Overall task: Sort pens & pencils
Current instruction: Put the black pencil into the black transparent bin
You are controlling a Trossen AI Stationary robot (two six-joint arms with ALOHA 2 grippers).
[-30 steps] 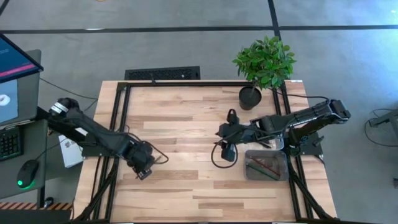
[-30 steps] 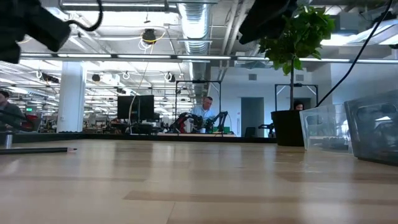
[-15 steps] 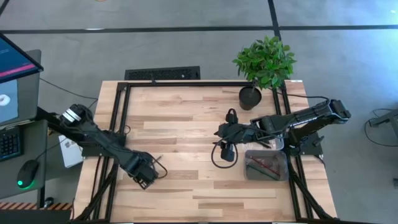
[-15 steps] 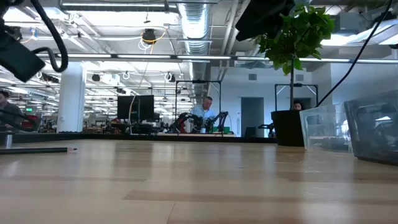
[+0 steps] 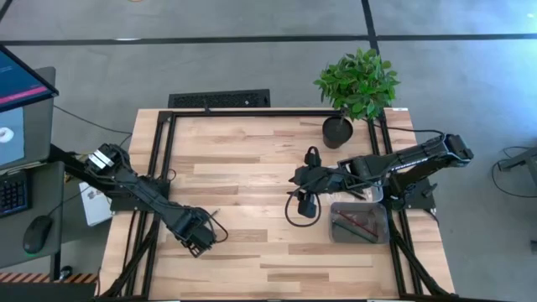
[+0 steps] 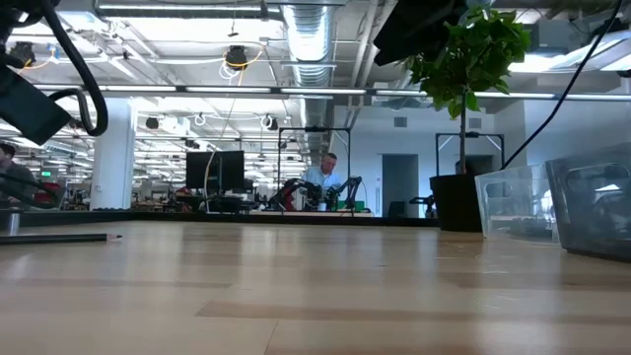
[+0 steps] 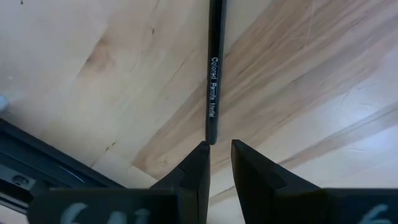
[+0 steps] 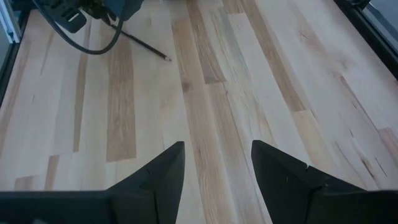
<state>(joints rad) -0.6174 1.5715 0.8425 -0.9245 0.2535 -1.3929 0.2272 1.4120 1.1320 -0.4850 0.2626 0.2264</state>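
A black colored pencil [image 7: 213,74] lies flat on the wood near the table's left side, also seen as the pencil [image 6: 59,238] in the low view and the pencil [image 8: 146,45] in the right wrist view. My left gripper [image 7: 221,149] hovers above its near end, fingers a narrow gap apart, and the left gripper [image 5: 200,242] touches nothing. My right gripper [image 8: 217,168] waits open over the table's middle right. A clear bin [image 5: 359,223] beside it holds reddish-brown pencils [image 5: 357,222].
A potted plant [image 5: 340,126] stands at the far right corner. Clear bins [image 6: 552,207] sit on the right side. A black cable loop [image 5: 294,210] hangs under the right arm. A black frame [image 5: 164,159] borders the table. Bare wood lies between the two arms.
My left gripper has moved toward the table's near edge and come lower, ending over the pencil. The pencil and the right arm have stayed where they were.
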